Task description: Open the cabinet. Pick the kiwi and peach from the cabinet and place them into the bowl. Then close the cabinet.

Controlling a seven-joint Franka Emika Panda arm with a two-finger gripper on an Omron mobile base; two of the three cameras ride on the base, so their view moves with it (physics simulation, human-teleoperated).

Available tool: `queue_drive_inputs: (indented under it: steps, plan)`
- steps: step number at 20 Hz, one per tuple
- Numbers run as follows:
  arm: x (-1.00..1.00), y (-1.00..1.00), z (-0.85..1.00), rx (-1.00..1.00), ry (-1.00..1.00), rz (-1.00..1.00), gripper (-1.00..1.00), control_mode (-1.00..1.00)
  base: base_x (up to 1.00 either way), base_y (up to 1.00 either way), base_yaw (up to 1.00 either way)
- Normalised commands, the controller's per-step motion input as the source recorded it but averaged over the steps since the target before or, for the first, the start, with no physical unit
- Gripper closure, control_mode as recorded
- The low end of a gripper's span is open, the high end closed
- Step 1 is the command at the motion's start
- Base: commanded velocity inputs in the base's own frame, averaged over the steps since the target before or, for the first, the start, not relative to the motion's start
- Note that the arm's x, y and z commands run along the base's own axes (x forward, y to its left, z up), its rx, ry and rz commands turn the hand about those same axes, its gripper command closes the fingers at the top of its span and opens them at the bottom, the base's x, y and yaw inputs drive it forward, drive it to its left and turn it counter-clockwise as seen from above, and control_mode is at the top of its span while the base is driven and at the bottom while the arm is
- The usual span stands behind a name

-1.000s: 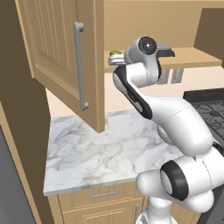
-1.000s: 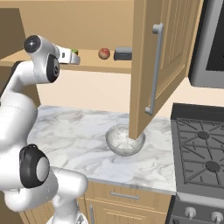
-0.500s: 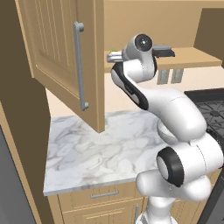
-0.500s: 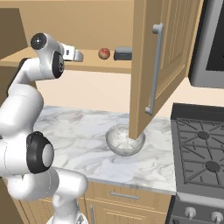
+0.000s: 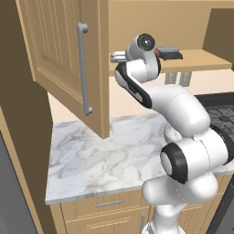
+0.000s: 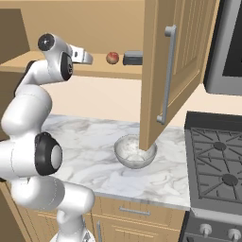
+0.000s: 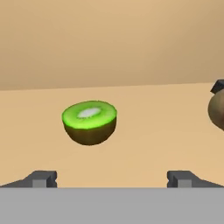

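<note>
From the left base view, the white arm reached up into the open cabinet (image 5: 68, 64), its gripper (image 5: 118, 57) level with the shelf, while the left door (image 5: 87, 68) hung out over the marble worktop (image 5: 100, 160); a swing of the elbow toward that door looked the likeliest cause of a knock. From the right base view, the gripper (image 6: 85, 57) sat just short of the peach (image 6: 112, 57) and a flat dark grey block (image 6: 133, 57) on the shelf, with the speckled grey bowl (image 6: 124, 152) waiting below on the worktop, partly behind the right door (image 6: 168, 75), so a carry straight down risked clipping that door's lower edge. In the hand view, the halved kiwi (image 7: 89, 122) lay on the shelf ahead, between the lines of the two fingers (image 7: 41, 179), which stood spread wide and empty; the peach's edge (image 7: 217, 109) showed at far right. The kiwi sat left of centre, so a straight approach could have let one finger nudge it away, and its rounded skin might have slipped from a shallow pinch.
</note>
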Motion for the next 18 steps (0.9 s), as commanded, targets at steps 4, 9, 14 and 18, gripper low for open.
queue_drive_inputs:
  steps: [4,9,14,18]
  plan:
    - [0.3,0.02,0.0,0.0,0.0,-0.02,-1.0,-1.0,0.0,0.0,0.0]
    - [0.23,0.12,0.0,0.0,0.0,-0.01,-1.0,-1.0,0.0,0.0,0.0]
    - [0.13,0.1,0.0,0.0,0.01,0.0,-1.0,-1.0,0.0,0.0,0.0]
    - [0.26,0.0,0.0,0.0,0.02,-0.01,-1.0,-1.0,0.0,0.0,0.0]
